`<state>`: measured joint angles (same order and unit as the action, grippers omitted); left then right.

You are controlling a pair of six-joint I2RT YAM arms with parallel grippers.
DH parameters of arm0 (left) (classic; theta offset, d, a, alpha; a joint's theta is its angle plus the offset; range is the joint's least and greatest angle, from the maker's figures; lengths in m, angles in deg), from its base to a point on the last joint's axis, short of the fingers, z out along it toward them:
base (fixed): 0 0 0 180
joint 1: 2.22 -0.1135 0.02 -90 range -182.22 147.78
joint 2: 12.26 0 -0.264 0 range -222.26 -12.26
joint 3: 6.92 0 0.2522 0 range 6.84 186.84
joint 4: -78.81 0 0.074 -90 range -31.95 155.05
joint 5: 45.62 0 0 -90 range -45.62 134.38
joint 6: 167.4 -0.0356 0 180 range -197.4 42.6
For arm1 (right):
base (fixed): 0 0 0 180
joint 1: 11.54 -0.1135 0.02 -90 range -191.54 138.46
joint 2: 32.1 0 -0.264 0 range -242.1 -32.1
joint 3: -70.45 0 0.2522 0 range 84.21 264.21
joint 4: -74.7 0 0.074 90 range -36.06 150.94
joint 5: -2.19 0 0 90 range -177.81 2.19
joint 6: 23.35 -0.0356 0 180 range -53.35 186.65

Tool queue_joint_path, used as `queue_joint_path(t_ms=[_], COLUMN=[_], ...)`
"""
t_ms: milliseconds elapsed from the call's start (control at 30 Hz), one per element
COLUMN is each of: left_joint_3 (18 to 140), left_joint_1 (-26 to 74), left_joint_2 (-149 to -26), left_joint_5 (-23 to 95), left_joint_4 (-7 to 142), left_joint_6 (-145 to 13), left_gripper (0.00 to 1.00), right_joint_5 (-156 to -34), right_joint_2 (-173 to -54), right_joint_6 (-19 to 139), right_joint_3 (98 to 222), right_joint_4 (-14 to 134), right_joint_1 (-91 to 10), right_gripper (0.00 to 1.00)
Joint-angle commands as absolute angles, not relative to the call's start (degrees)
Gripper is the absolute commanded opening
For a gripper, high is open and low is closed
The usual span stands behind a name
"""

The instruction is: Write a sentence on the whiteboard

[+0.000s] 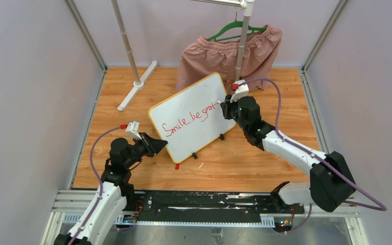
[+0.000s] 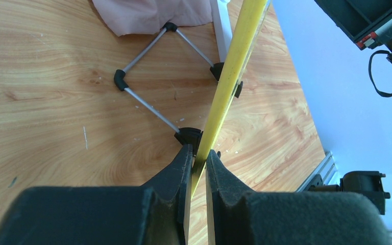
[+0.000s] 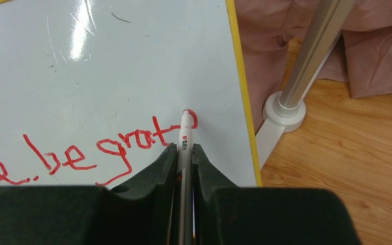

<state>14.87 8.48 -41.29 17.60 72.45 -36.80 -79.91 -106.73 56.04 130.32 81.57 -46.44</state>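
The whiteboard [image 1: 194, 115] stands propped near the middle of the wooden surface [image 1: 265, 158], turned on a diagonal, white with rounded corners and a thin yellow rim. The red cursive sentence [image 1: 191, 118] slants upward across it and reads "Smile. be grat", with a small loop begun after the last t. The left claw [image 2: 199, 153] is closed narrowly on the board's yellow edge at its near left corner. The right claw [image 3: 184, 149] is closed on a slim marker [image 3: 185, 127], whose red tip touches the board at that loop, close to the right rim. Behind the board a wire stand [image 2: 148, 104] with black corner pieces rests on the wood. Pink shorts [image 1: 229, 53] hang on a green hanger [image 1: 232, 30] just behind it, and a rack pole [image 1: 242, 48] with its white foot stands just beside the board's far right edge, near the right claw. A small red piece [image 1: 177, 166] lies by the board's near corner.
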Motion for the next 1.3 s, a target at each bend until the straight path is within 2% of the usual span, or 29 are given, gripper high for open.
queue_joint_path(t_ms=[0,1267], left_joint_3=[15.88,15.85], left_joint_1=[8.76,8.76], left_joint_2=[-41.41,-41.42], left_joint_5=[18.19,18.09], left_joint_4=[70.06,70.06], left_joint_6=[-37.28,-37.23], left_gripper=[0.0,0.0], right_joint_5=[-81.46,-75.7], right_joint_2=[-107.25,-104.92], right_joint_6=[55.55,55.83], right_joint_3=[129.8,127.0], right_joint_4=[82.48,79.21], right_joint_1=[-47.3,-47.2], right_gripper=[0.0,0.0])
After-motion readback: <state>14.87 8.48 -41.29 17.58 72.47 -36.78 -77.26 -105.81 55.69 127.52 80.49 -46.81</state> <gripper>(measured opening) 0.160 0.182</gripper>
